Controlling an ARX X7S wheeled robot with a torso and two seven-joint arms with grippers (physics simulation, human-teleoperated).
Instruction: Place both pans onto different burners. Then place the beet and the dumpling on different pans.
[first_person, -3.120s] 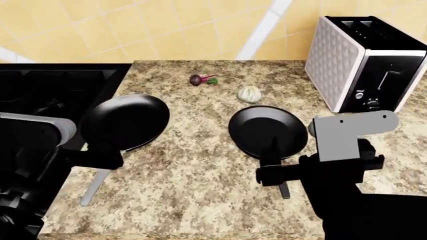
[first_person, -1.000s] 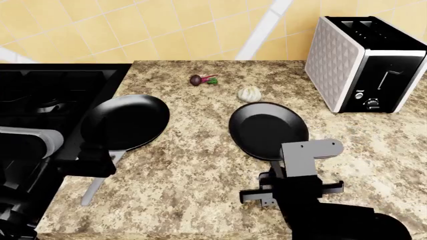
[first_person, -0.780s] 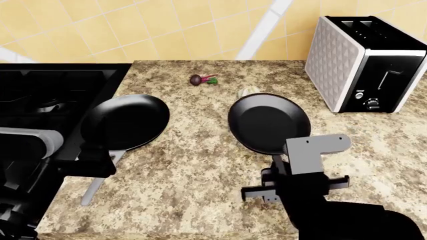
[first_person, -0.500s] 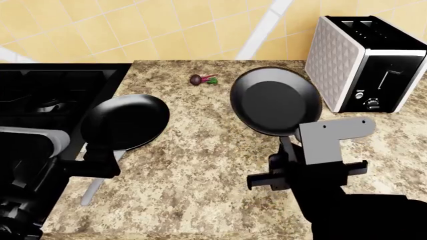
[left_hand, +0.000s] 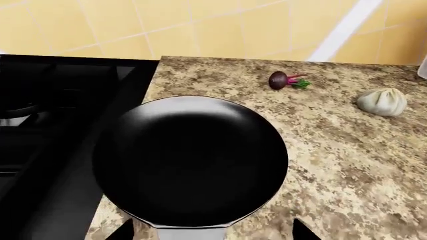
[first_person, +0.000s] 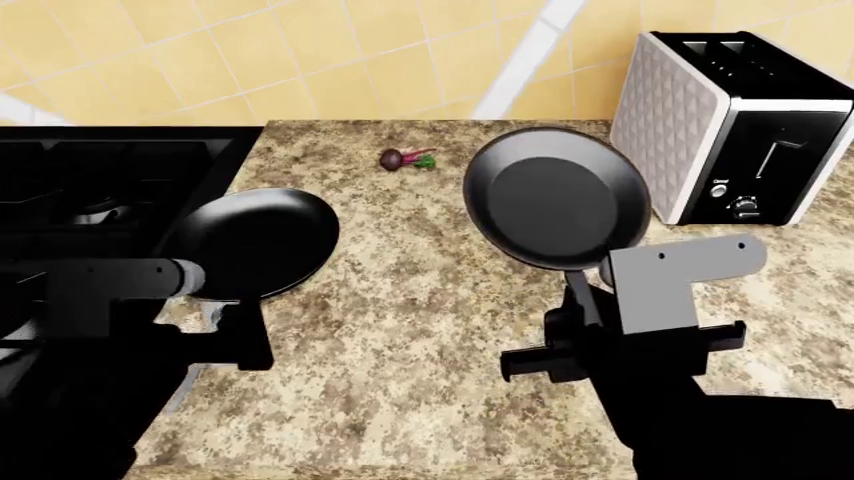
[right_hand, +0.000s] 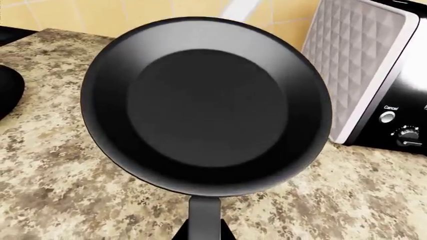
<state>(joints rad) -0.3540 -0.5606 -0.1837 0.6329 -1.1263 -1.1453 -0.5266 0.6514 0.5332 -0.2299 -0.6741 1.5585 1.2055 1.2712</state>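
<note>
Step one, pans to burners. My right hand pinched the black-handled pan by its handle, held clear above the tabletop. Left hand sat at the grey-handled pan, grip state unreadable. Next: carry across to the stove, beyond my left hand.

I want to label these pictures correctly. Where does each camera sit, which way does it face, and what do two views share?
Head view: high on the robot, facing down over the counter; both arms show, the right gripper holding a pan.
Left wrist view: near the left gripper, facing the other pan, beet and dumpling; only jaw tips show.
Right wrist view: near the right gripper, facing its pan and the toaster.
Shared: both pans appear in the head view too.
</note>
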